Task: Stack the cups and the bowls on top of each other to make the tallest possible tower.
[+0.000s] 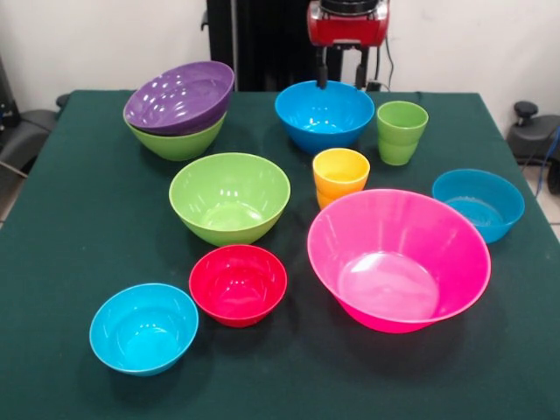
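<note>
Nearest the camera, at the lower left: small cyan bowl point(143, 328), upright, glossy, nothing inside. Just beyond and to its right, almost touching: small red bowl point(238, 284), also upright and holding nothing. Right of that, by far the largest piece: huge pink bowl point(398, 259), standing upright, shiny inside, bare. Farther back at centre: lime green bowl point(229, 198), wide-mouthed, upright, nothing in it. Just behind the pink rim: yellow-orange cup point(340, 176), narrow, tapered, stepped near the bottom, standing upright. Out by the right edge of the green table point(52, 262): blue bowl point(479, 204), shallow, bare inside. Behind the yellow-orange cup and a little right: light green cup point(402, 132), same stepped shape, upright, just beside the second blue bowl point(325, 115), deeper and open-mouthed, with nothing in it. At the far left: only stack so far, a purple bowl point(179, 96) sitting tilted inside a second lime green bowl point(178, 143), purple rim leaning toward the camera. At the top edge, above the far blue bowl: red-bodied gripper point(340, 74), clear of everything, two dark fingers point(322, 68) hanging apart with open space between them, gripping nothing.
</note>
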Controlling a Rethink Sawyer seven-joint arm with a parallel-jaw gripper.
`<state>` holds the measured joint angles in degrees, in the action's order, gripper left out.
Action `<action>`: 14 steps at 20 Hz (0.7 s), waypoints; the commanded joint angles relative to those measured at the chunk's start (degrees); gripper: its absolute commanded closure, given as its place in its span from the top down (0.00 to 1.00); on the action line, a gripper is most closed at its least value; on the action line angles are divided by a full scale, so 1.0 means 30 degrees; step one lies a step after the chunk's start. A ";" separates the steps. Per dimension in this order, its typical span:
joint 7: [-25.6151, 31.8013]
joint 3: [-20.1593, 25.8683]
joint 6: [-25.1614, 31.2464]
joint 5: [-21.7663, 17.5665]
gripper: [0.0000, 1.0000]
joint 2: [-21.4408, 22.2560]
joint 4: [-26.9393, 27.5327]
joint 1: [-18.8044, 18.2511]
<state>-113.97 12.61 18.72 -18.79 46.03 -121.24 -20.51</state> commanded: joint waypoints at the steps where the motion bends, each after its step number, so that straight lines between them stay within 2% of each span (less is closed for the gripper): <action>1: -0.1544 0.0217 -0.1427 -0.0267 1.00 -0.2065 0.1895 0.0202; 5: -0.1532 -0.0062 -0.1572 -0.0356 1.00 -0.2525 0.2263 0.0421; 14: -0.1642 -0.0209 -0.1869 -0.0279 1.00 -0.2461 0.2095 0.0588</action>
<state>-113.97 11.15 16.71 -18.78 40.38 -118.84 -20.22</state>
